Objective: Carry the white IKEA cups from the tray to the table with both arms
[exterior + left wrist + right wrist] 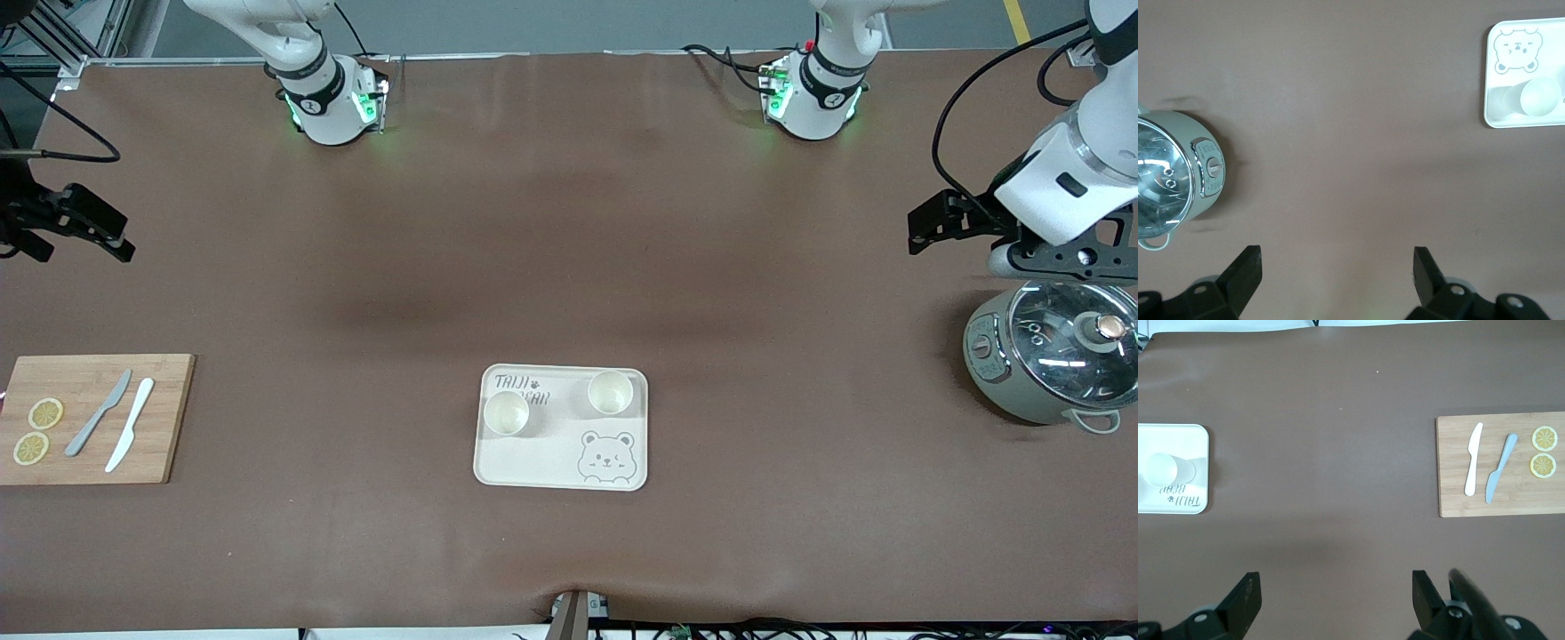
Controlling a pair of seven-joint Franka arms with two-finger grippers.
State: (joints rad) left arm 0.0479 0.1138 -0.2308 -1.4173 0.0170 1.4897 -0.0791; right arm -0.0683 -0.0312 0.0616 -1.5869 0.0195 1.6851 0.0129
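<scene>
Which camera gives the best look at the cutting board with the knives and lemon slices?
The right wrist view: the cutting board lies clipped but large there. The front view has it small, clipped at the frame edge. The left wrist view misses it.

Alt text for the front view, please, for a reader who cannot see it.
Two white cups stand on a bear tray mid-table. Both arms wait apart, open: the left gripper above a lidded pot, the right gripper above bare table near a cutting board.
</scene>
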